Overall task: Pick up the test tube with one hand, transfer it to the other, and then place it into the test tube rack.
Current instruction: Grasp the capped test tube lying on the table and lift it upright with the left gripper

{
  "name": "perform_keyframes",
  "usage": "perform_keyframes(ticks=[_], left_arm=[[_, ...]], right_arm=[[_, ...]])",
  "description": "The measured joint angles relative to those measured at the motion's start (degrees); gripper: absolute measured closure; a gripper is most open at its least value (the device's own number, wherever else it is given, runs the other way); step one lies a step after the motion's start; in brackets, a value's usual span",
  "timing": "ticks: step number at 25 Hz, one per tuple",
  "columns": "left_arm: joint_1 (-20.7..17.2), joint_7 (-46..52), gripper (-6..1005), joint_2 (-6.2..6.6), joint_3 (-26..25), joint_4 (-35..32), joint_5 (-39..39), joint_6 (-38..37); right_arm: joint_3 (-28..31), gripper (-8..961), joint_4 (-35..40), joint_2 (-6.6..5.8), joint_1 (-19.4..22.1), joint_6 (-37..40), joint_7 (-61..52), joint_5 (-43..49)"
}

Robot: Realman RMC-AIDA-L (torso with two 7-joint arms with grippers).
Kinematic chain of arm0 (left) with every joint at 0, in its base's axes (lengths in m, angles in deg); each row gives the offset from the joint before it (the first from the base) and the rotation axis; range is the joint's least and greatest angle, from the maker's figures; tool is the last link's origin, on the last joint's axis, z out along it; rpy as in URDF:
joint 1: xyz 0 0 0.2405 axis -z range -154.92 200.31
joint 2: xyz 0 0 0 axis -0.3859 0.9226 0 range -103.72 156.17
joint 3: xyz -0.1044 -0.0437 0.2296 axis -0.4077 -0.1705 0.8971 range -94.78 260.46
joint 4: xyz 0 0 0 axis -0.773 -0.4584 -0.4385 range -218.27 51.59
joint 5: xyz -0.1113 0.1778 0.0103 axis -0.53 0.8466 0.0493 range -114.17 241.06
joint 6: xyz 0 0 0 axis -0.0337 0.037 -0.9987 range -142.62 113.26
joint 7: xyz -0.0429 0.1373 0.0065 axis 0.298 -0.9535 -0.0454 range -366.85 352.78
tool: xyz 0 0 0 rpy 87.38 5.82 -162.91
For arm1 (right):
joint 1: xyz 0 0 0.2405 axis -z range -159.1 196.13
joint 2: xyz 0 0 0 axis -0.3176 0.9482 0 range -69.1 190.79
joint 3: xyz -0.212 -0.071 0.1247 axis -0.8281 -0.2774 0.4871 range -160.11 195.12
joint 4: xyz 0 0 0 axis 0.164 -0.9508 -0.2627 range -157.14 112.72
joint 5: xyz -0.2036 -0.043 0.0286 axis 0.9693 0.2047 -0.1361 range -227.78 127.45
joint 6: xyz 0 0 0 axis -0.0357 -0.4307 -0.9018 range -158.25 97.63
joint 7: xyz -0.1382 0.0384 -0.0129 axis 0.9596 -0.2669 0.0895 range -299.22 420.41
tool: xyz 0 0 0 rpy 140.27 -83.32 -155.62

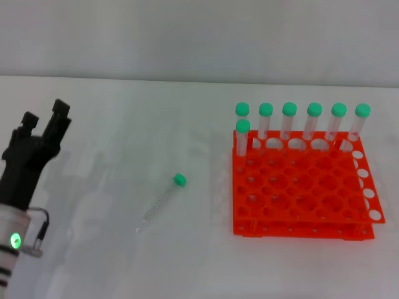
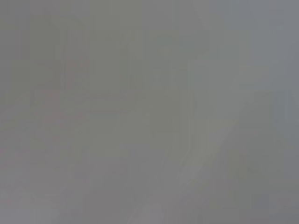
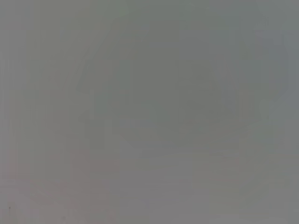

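A clear test tube (image 1: pixel 159 204) with a green cap lies flat on the white table, cap toward the far right, tip toward me. The orange-red test tube rack (image 1: pixel 299 187) stands to its right and holds several green-capped tubes along its back row and one in the row before it. My left gripper (image 1: pixel 45 118) is at the left edge, above the table and well left of the lying tube, its two black fingers apart and empty. The right gripper is out of view. Both wrist views show only plain grey.
The white table (image 1: pixel 124 124) meets a pale wall at the back. Most of the rack's holes are open.
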State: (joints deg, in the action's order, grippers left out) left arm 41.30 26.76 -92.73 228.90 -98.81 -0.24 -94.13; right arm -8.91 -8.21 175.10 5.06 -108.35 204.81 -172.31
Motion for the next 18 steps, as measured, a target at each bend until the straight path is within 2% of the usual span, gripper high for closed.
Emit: perform_keyframes(ticks=[4, 10, 11, 15, 18], left_arm=[[6.63, 15.75, 118, 2.12, 0.1, 8.62, 4.17, 4.02], [18.25, 41.4, 117, 5.31, 1.24, 26.58, 19.49, 4.07], [19.67, 44.17, 117, 5.86, 2.51, 28.44, 20.96, 3.93], [25.2, 56.28, 117, 7.46, 14.49, 36.05, 23.63, 2.95], [30.12, 64.18, 118, 7.91, 17.18, 43.44, 31.67, -1.27]], right_arm=[[-0.24, 111, 0.06, 0.04, -0.15, -0.02, 0.05, 0.0], [-0.29, 112, 0.09, 0.12, -0.48, -0.05, 0.23, -0.01], [-0.29, 112, 0.1, 0.12, -0.55, -0.06, 0.3, -0.02], [-0.23, 112, 0.13, 0.2, -0.86, -0.08, 0.45, -0.21], [0.02, 112, 0.15, 0.28, -1.25, -0.1, 0.49, -0.32]])
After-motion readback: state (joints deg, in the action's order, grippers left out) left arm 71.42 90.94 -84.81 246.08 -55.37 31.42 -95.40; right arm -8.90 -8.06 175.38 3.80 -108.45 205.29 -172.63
